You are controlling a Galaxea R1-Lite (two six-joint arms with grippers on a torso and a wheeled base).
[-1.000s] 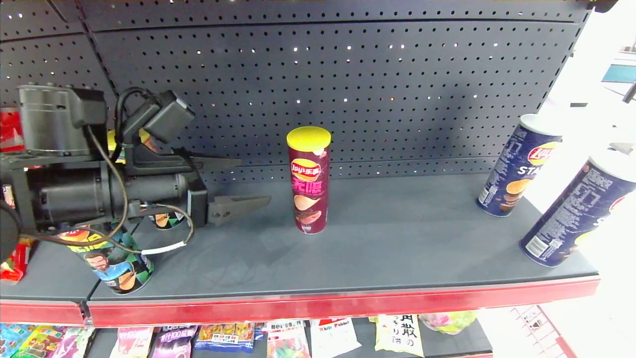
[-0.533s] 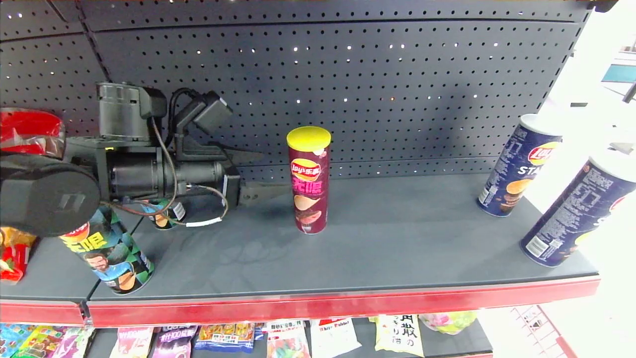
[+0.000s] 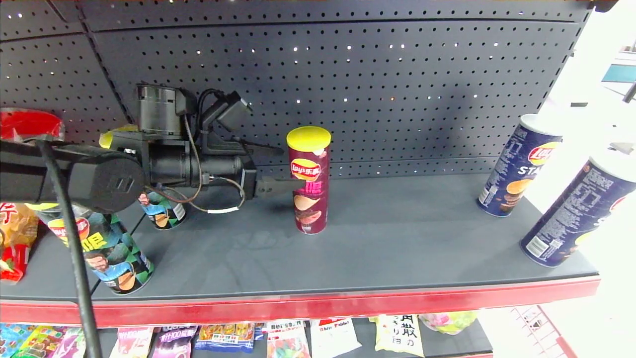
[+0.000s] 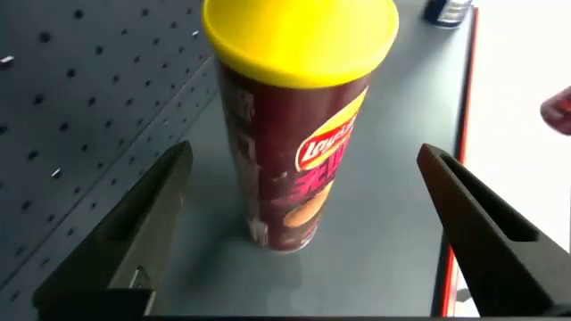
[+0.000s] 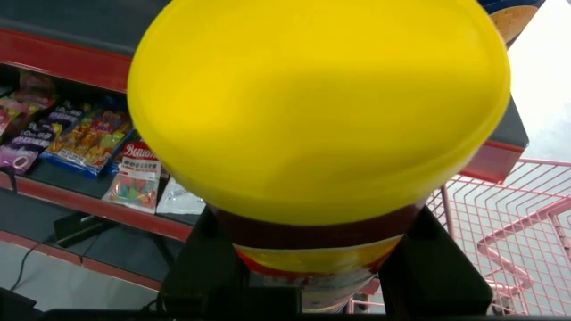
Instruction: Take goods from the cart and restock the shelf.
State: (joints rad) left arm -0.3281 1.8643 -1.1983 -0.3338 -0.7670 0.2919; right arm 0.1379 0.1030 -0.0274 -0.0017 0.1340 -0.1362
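left hand (image 3: 289,166) hangs level over the shelf (image 3: 397,238), its jaws spread wide to either side of the maroon can (image 3: 309,184). in the left wrist view a clear gap shows between each finger and the can, so it grips nothing. the maroon can, with its yellow lid, stands upright on the shelf near the pegboard (image 3: 348,89) at the back, roughly midway along the board.

right hand (image 5: 317,267) is clamped on a second can (image 5: 321,116) with the same yellow lid and dark red body. its fingers press the can's sides just below the lid, and it is held in the air, in front of the shelf's red edge, with the pink wire cart (image 5: 517,232) down below it.

further out, two green cans (image 3: 112,248) stand at the shelf's left end behind the left arm, and two blue cans (image 3: 516,166) stand at its right end, well apart from the maroon one. snack bags (image 3: 298,338) lie on the level beneath.

as a judgement, restocking is partly done: one maroon can is already in its place on the shelf, and the second is out of the cart but not yet set down. the bare stretch between the maroon can and the blue cans looks like room for it and more. whether the cart holds further goods cannot be told.
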